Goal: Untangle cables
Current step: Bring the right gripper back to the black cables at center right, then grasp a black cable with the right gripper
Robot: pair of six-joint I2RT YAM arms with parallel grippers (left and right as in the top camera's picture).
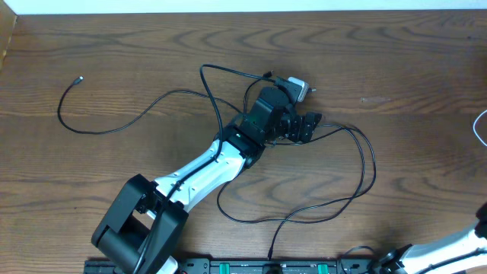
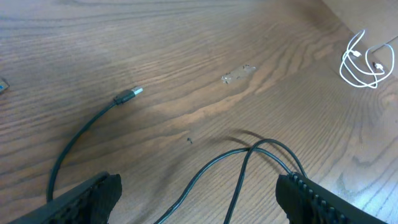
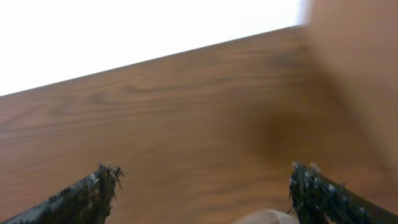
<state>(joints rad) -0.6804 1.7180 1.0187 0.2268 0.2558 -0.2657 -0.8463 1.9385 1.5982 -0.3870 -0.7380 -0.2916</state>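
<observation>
Tangled black cables loop over the middle of the wooden table, and one long end runs left to a small plug. My left gripper is open and well above the tangle. In the left wrist view two black cable strands pass between its open fingers, and a USB plug lies ahead on the wood. My right gripper is open and empty in the right wrist view; only its arm shows overhead at the bottom right.
A coiled white cable lies at the table's right edge, also showing overhead. A pale smudge marks the wood. The table's far edge meets a white wall.
</observation>
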